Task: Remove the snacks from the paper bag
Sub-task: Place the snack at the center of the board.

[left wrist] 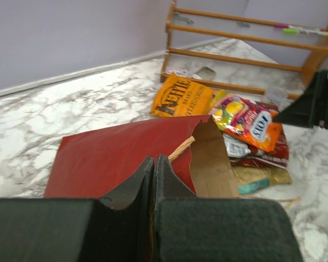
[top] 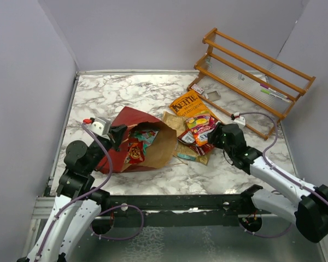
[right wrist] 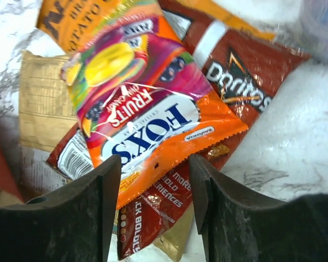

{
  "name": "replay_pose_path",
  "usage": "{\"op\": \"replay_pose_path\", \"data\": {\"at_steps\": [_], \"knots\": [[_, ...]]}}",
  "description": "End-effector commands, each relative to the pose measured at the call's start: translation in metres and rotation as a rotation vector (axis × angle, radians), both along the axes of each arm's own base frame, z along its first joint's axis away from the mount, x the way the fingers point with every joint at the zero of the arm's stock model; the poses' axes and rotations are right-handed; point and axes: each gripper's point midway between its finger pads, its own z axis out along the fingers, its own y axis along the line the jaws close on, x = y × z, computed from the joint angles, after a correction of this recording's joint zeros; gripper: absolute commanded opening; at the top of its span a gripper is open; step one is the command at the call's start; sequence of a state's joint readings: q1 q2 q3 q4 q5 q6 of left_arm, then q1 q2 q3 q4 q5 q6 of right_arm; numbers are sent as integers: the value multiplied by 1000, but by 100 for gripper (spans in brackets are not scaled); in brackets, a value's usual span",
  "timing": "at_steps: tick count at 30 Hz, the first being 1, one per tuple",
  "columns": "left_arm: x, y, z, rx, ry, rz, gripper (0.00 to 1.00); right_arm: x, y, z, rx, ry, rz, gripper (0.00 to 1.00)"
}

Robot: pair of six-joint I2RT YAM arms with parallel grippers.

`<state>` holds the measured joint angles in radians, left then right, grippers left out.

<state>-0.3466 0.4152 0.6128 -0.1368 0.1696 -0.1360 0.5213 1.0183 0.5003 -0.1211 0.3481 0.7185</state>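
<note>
– How is the bag [top: 132, 118] lying?
– On its side, dark red, mouth gaping right, packets [top: 136, 148] sitting inside.
– Outside?
– Kettle bag [top: 189, 103], Fox's pack [top: 200, 125] and Doritos [right wrist: 246, 82] are lying piled beside it.

A fixed camera, high at the near edge, looks down over the counter [top: 126, 93] toward the far wall [top: 169, 33]. The left wrist camera sits high behind its jaws, facing right across the paper bag [left wrist: 115, 147]. The right wrist camera peers down, very close, onto a Fox's candy packet [right wrist: 147, 114], seen in all three views.
</note>
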Motion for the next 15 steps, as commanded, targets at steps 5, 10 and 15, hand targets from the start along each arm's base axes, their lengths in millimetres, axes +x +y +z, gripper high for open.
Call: {"op": "replay_pose_path", "data": {"at_steps": [5,10,15], "knots": [[-45,-34,-8,-8,71,-275,0,-2,72,95,-106,-364,632,70],[-51,-31,0,-30,38,-268,0,-60,141,127,60,-529,1164,72],[-55,-23,6,-40,-15,-234,0,-124,192,129,-30,-782,1411,88]]}}
